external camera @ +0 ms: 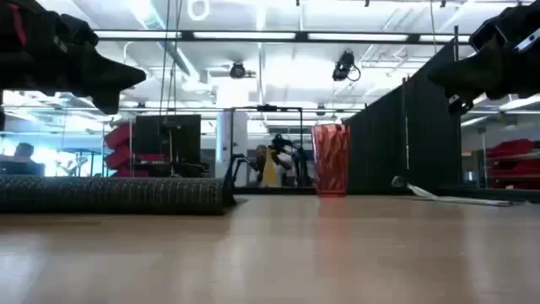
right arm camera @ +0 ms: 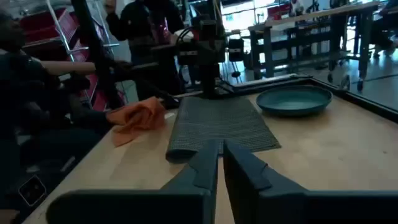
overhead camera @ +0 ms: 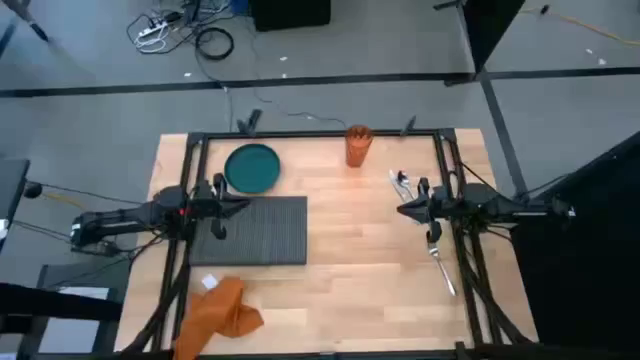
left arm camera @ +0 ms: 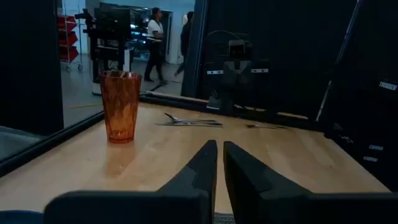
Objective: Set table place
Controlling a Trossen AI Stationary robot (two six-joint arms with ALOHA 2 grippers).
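You're holding the left gripper (overhead camera: 240, 205) level above the placemat (overhead camera: 262, 232) edge, fingers together. The right gripper (overhead camera: 404, 210) is hovering opposite, fingers together, fork (overhead camera: 443, 267) on its near side.

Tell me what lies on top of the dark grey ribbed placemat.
Nothing rests on the dark grey ribbed placemat. The left hand hangs above its left edge and hides a strip of it. The round teal plate sits beside it on the light wood table.

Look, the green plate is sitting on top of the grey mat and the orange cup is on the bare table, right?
Not quite. In the high view the plate sits on the bare table beside the mat, not on it. The orange cup is on the bare table.
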